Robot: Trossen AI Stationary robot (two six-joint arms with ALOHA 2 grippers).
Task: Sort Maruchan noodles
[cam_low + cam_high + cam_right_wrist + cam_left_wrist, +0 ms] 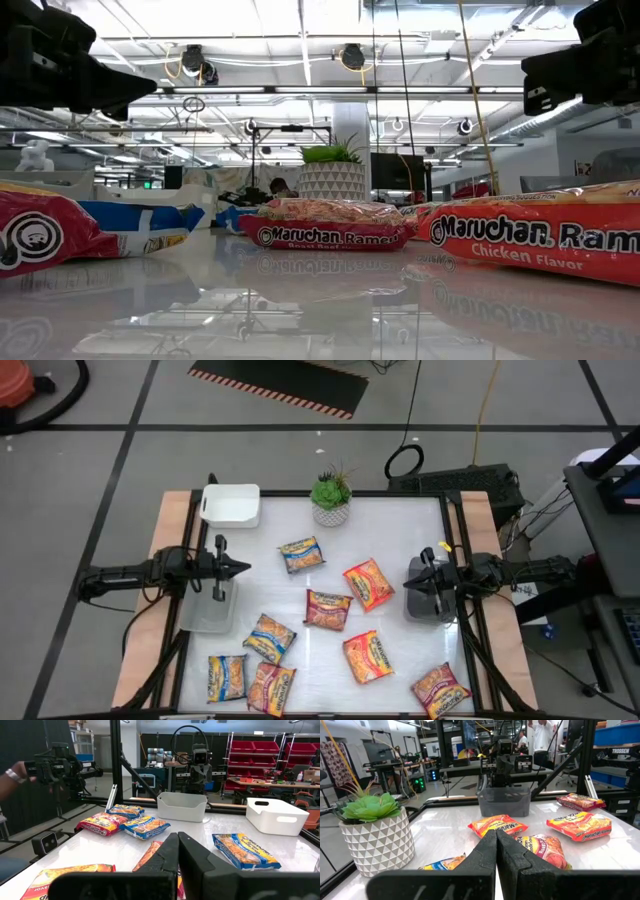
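Three trays sit bare: white (pixel 231 505) at the back, clear (pixel 210 610) under my left tool (pixel 243 568), grey (pixel 430 604) under my right tool (pixel 413 579). Both tools are closed, holding nothing. Eight Maruchan noodles (pixel 328 609) lie loose across the desk (pixel 390 530): three blue-yellow, two orange, three dark red.

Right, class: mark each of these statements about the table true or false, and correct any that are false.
1. Both grippers are shut and hold nothing. True: the left gripper and the right gripper are both empty.
2. The potted plant stands at the far edge of the table. True.
3. The white tray is full of noodle packets. False: it is empty.
4. A blue-and-yellow packet lies between the two grippers. True.
5. All the packets are stacked in one pile. False: they lie scattered over the table, like the orange packet.
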